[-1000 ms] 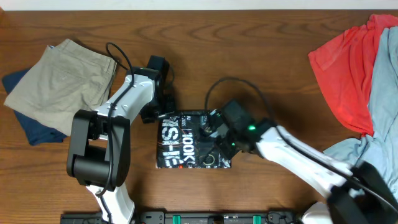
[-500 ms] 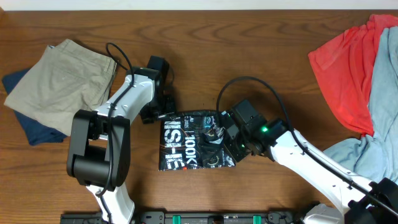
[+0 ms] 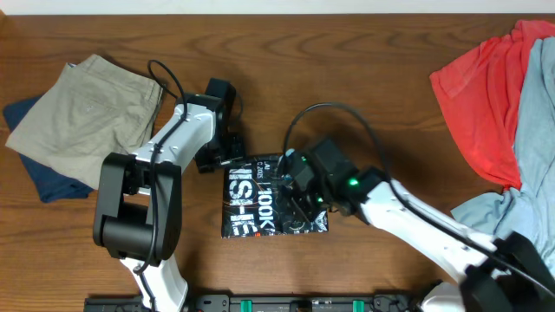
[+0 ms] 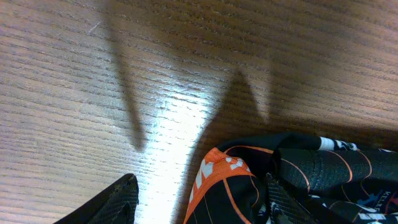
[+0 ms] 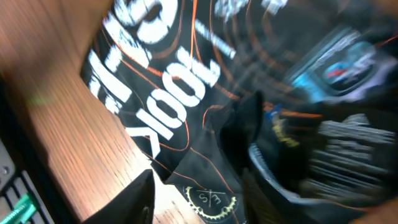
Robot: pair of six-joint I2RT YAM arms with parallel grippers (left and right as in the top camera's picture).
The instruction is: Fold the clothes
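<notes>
Treating jersey (image 3: 256, 204) as soft, light, slippery; am favouring doubled edge for hold. My left gripper (image 4: 199, 186) apart, straddling collar (image 4: 214, 171); right gripper (image 5: 198, 183) blurred, cannot tell.

Brown wooden table (image 3: 390, 104) open between folded black patterned jersey (image 3: 251, 204) and red shirt (image 3: 477, 87); khaki shorts (image 3: 87, 104) block far left.

A robot lab bench: a left arm (image 3: 178, 139) and right arm (image 3: 425, 224) at one wood table (image 3: 381, 52), a cable (image 3: 334, 110) looping, shorts (image 3: 87, 104) and a red shirt (image 3: 481, 95) heaped aside
</notes>
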